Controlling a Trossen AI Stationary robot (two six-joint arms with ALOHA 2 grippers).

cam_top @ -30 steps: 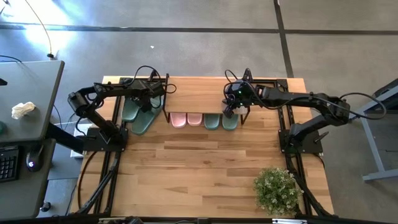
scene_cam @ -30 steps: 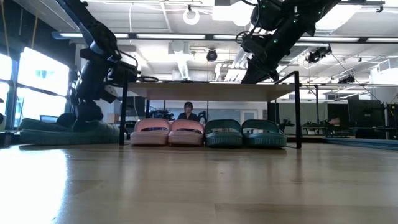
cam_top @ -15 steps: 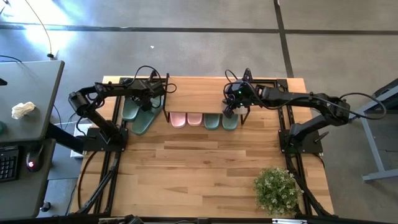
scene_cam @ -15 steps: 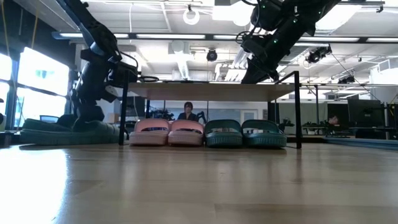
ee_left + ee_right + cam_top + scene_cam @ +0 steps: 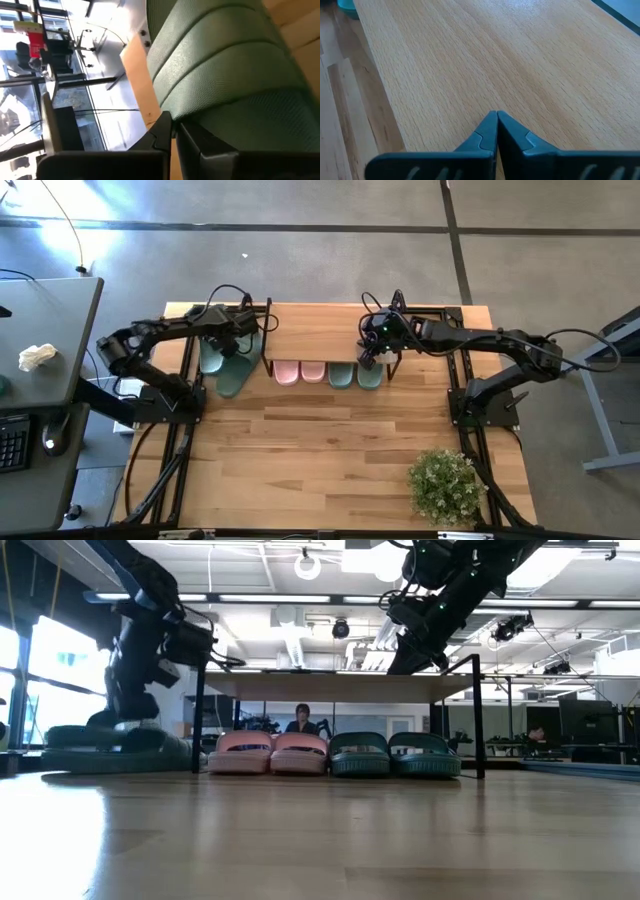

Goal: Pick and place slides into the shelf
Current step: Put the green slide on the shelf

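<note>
The shelf (image 5: 320, 330) stands at the table's far edge. Under it, soles on the table, rest a pink pair of slides (image 5: 299, 372) and a green pair (image 5: 356, 375). Left of the shelf lie two more green slides (image 5: 213, 360) (image 5: 238, 378). My left gripper (image 5: 230, 346) is shut just above them, and a green strap (image 5: 225, 65) fills its wrist view. My right gripper (image 5: 368, 358) is shut and hangs over the shelf's wooden top (image 5: 520, 60) near its right end, touching nothing. My left gripper comes slanting down, and its shut fingertips (image 5: 170, 131) sit against the rim of a green slide's strap (image 5: 200, 112). No gap shows between the fingers. I cannot tell whether any of the strap is caught between them.
A potted plant (image 5: 442, 485) stands at the table's near right corner. A side desk (image 5: 40, 380) with a keyboard and mouse is beyond the left edge. A person (image 5: 302, 718) shows in the room behind the shelf. Bare tabletop (image 5: 320, 450) spreads in front of the shelf.
My left gripper has risen a little and drawn toward the table's left edge, its arm swinging out leftward with it.
</note>
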